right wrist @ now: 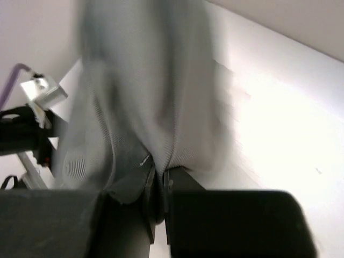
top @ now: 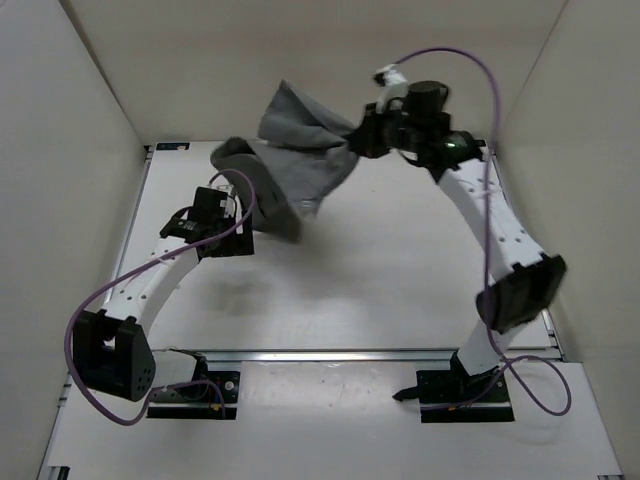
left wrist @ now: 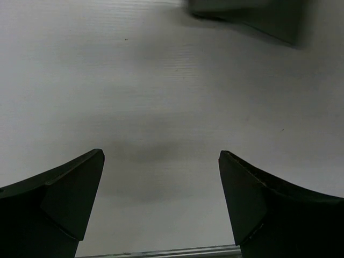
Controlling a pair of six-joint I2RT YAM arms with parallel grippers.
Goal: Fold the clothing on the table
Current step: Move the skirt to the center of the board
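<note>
The grey clothing (top: 300, 150) hangs bunched in the air over the far part of the white table (top: 380, 290). My right gripper (top: 358, 140) is shut on its upper right edge. In the right wrist view the ribbed fabric (right wrist: 145, 97) is pinched between the shut fingers, gripper (right wrist: 159, 172). The cloth's lower left end droops down near my left gripper (top: 232, 235). That gripper (left wrist: 161, 154) stands open over bare table (left wrist: 161, 80) with nothing between its fingers. A dark corner of the clothing (left wrist: 258, 16) shows at the top right of the left wrist view.
White walls (top: 80, 130) close in the table on the left, back and right. A metal rail (top: 380, 352) runs across the table just beyond both arm bases. Purple cables (top: 90, 300) loop beside each arm.
</note>
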